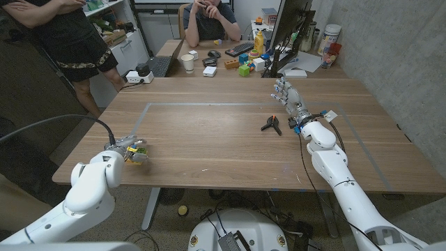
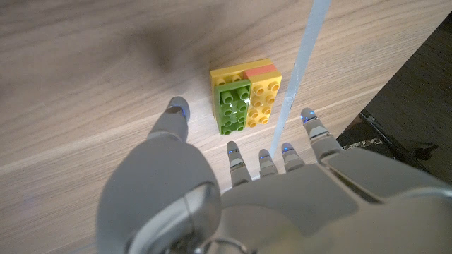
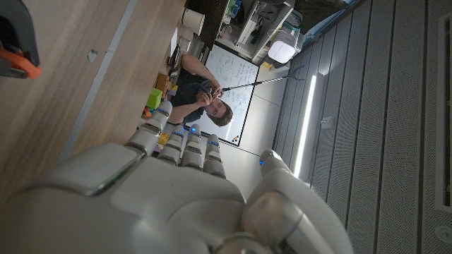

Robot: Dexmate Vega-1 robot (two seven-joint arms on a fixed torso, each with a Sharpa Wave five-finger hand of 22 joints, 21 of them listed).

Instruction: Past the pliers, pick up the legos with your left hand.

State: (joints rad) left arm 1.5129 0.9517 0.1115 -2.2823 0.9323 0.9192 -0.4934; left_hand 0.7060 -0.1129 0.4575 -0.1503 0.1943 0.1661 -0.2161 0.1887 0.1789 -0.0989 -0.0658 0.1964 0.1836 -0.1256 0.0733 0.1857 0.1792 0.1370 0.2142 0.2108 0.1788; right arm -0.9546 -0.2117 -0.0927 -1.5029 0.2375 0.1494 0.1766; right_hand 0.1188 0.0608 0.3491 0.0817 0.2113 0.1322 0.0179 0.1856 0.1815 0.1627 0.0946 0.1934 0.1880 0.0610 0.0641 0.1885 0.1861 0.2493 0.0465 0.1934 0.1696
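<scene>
The legos (image 2: 246, 99) are a small stack of yellow and green bricks with an orange-red strip, lying on the wooden table (image 1: 209, 139) near its left front edge. In the head view the legos (image 1: 138, 155) peek out beside my left hand (image 1: 125, 148). My left hand (image 2: 240, 183) hovers over them with its fingers spread, holding nothing. The black pliers with orange jaw tips lie right of centre. Beside them my right hand (image 1: 288, 97) points level with straight fingers and holds nothing. A pliers jaw (image 3: 14, 42) shows past my right hand (image 3: 183, 197).
A pale blue tape line (image 2: 304, 63) runs right beside the legos and outlines a rectangle (image 1: 209, 104) on the table. At the far end stand a cup (image 1: 187, 63), a keyboard (image 1: 239, 49), coloured blocks (image 1: 244, 68) and a monitor (image 1: 289, 31). Two people are behind the table.
</scene>
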